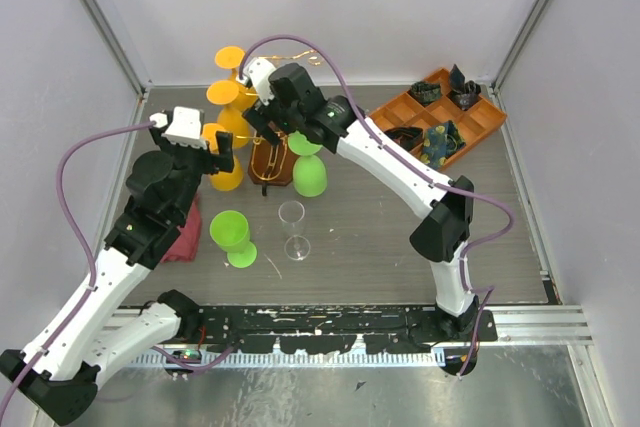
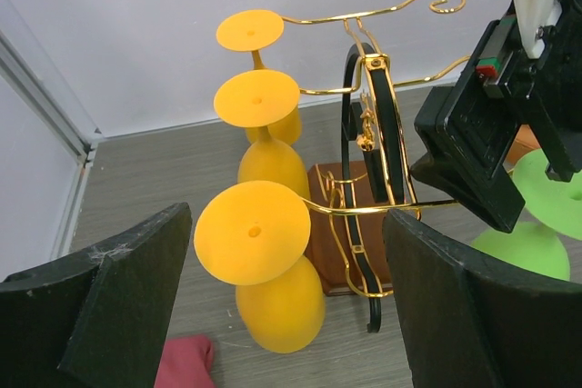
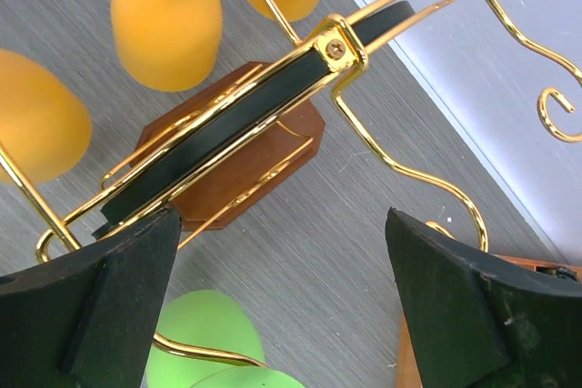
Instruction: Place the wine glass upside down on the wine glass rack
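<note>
The wine glass rack [image 1: 268,159], gold wire on a brown wooden base [image 2: 333,224], stands mid-table. Three orange glasses hang upside down on its left arms, the nearest one [image 2: 273,270] straight ahead of my open left gripper [image 2: 291,302] and apart from its fingers [image 2: 100,306]. One green glass hangs on the right side. My right gripper [image 1: 268,129] hovers open over the rack's black loop [image 3: 245,106] with nothing between its fingers [image 3: 473,306]. A clear wine glass [image 1: 293,228] and a green glass [image 1: 232,237] stand on the table in front of the rack.
An orange compartment tray [image 1: 478,125] holding small dark parts lies at the back right. A red cloth [image 1: 181,238] lies under the left arm. White walls close in the back and sides. The right arm's purple cable [image 1: 330,57] arcs over the rack.
</note>
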`<state>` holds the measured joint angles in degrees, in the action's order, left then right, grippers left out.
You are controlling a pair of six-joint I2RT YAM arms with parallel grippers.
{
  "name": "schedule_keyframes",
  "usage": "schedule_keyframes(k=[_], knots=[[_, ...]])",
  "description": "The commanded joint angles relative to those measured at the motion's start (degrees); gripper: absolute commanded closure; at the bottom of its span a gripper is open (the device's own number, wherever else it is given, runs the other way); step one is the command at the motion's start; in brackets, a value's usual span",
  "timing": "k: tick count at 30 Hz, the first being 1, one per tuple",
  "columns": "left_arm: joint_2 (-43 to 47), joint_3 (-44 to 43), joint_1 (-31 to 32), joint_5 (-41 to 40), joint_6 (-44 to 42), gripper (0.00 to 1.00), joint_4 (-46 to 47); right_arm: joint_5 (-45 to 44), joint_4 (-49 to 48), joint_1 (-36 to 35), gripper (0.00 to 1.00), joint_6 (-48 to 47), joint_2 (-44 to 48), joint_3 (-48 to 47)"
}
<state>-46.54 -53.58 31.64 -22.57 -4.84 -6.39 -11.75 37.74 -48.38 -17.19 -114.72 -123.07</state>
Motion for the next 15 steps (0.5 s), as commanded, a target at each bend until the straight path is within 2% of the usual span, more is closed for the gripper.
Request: schedule_keyframes(k=[1, 9, 15], knots=[[0.98, -0.85, -0.17, 0.29, 0.68, 0.07, -0.76, -4.25, -3.50, -0.53, 0.00, 0.26, 6.29, 0.57], [0.93, -2.51, -0.17, 1.21, 1.24, 0.06, -6.05, -5.36, -6.78, -0.49, 0.00, 2.44, 15.88, 5.54], [0.21, -6.94, -0.18, -2.36, 10.73, 0.08, -26.98, -9.14, -6.74, -0.49, 0.00, 3.46, 20.18, 9.19]])
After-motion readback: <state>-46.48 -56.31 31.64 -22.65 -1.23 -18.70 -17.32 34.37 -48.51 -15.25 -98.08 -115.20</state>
